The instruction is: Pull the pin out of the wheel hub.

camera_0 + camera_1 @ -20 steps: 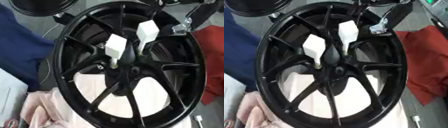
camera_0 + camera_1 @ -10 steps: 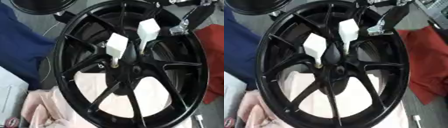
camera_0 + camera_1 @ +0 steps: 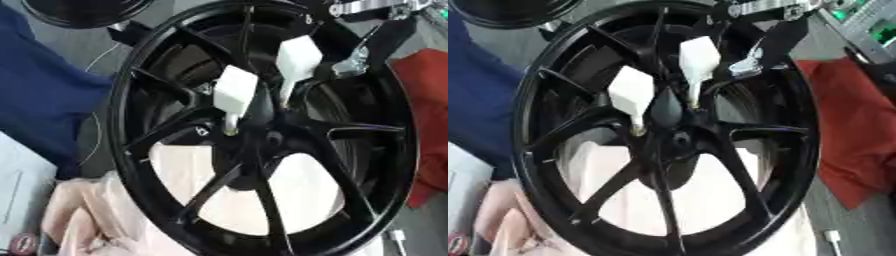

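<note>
Right hand [image 3: 765, 47] enters from the upper right corner, black with a silver joint, lying over the wheel's upper right rim. Its fingers cannot be made out against the black spokes; cannot tell whether they are released or grasping. Left hand is not visible.

Two white-headed pins stand in the wheel hub [image 3: 262, 135]. Left pin [image 3: 234, 95] has its thin shaft seated in a hole just left of the hub centre. Right pin [image 3: 297, 61] sits above and right of it, shaft running down toward the hub, head close beside the right hand.

Black wheel [image 3: 140, 75] fills most of the view, tilted; its lower edge runs off the frame.

Surroundings: blue cloth [image 3: 44, 95] left, pink cloth [image 3: 79, 220] lower left, red cloth [image 3: 855, 125] right. Grey floor shows in several gaps around the wheel.
</note>
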